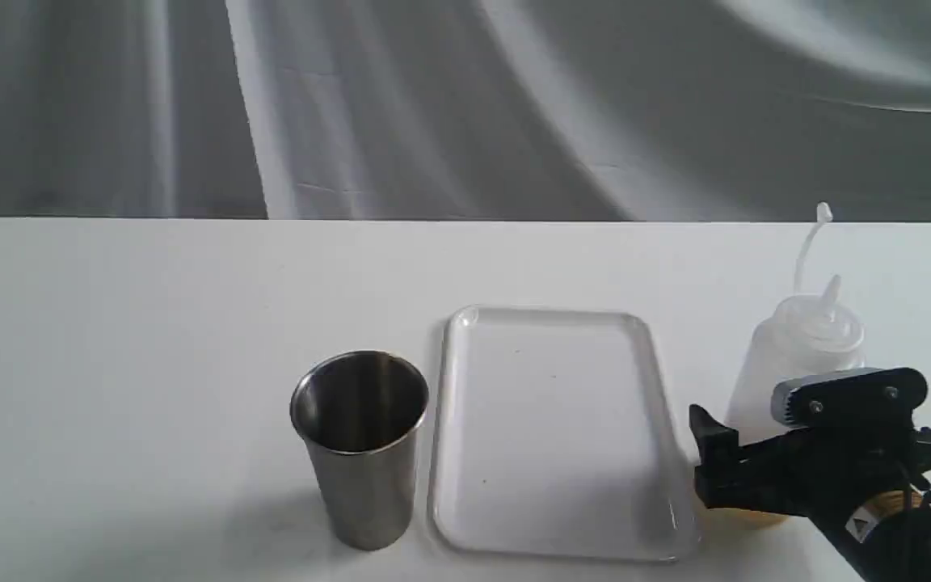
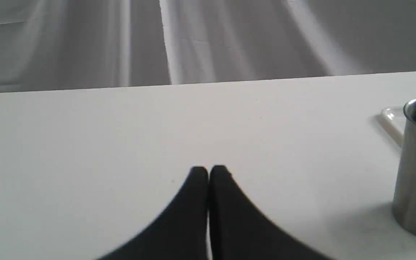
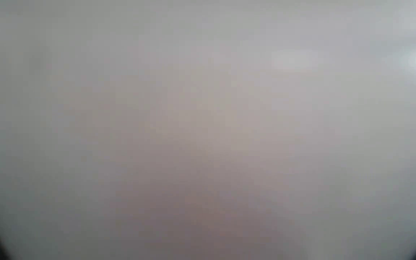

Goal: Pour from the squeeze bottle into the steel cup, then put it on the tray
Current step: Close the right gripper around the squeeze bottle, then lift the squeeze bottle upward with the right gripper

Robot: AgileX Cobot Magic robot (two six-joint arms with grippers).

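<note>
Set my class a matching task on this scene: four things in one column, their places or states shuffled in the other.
Things: 1 steel cup; 2 tray; 3 squeeze bottle; 4 left gripper.
States: A jaws shut; B between the jaws of the right gripper; C between cup and bottle; D upright, left of the tray (exterior view).
Pairs: 1-D, 2-C, 3-B, 4-A.

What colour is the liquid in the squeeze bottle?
Amber, low in the squeeze bottle; exterior view.

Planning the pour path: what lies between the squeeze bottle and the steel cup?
The tray lies between the squeeze bottle and the steel cup, flat on the table, close beside the cup. The exterior view shows this.
</note>
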